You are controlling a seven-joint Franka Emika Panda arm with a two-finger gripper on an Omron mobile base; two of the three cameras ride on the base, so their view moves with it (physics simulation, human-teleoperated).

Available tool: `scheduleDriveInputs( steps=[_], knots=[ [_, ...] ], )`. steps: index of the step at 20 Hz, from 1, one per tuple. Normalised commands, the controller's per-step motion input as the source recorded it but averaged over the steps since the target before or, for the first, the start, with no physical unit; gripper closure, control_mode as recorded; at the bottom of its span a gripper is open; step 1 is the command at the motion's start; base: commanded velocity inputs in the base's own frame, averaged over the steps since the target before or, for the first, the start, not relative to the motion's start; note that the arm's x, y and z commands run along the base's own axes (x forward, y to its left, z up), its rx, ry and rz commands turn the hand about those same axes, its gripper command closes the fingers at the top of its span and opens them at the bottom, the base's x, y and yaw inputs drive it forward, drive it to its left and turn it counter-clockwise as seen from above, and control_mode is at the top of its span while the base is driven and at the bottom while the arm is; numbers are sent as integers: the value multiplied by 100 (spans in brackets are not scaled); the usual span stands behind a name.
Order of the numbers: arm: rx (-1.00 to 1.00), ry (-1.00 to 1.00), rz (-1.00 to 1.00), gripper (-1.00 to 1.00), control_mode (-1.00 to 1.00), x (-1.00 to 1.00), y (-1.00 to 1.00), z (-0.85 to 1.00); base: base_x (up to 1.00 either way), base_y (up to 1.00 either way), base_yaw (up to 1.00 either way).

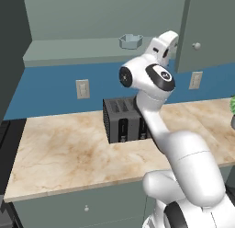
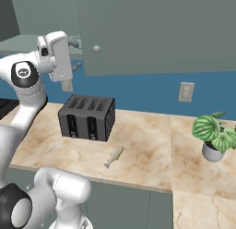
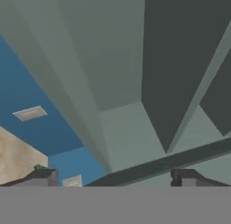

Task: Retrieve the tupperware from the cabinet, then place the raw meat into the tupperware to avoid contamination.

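Observation:
The pale blue-grey tupperware [image 1: 131, 41] sits on the bottom shelf of the open wall cabinet [image 1: 69, 52]. My gripper [image 2: 76, 53] is raised to shelf height, just right of the tupperware and apart from it. Its fingertips [image 3: 43, 177] stand wide apart at the mouth of the cabinet, open with nothing between them. The raw meat, a small silvery fish [image 2: 114, 156], lies on the marble counter [image 2: 147, 149] in front of the toaster and near the front edge.
A dark four-slot toaster [image 1: 124, 119] stands on the counter under the arm. The cabinet door [image 1: 206, 29] hangs open to the right of the hand. A potted plant [image 2: 214, 133] stands at the counter's right. Wall outlets [image 1: 82, 88] dot the blue backsplash.

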Motion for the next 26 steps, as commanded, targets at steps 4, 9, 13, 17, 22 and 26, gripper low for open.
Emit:
scheduleDriveInputs(
  steps=[4,9,13,17,22,26],
  knots=[
    [2,-5,-17,-100,-100,0,-67,0,0,0,0],
    [2,-4,-18,-100,-100,-13,-74,0,0,0,0],
    [2,-8,-17,-100,-100,-20,-73,0,0,0,0],
    [2,-9,-16,-100,-100,-21,-73,0,0,0,0],
    [2,-9,-13,-100,-100,-29,-79,0,0,0,0],
    [4,-13,-4,-100,-100,-46,-93,0,0,0,0]
  ],
)
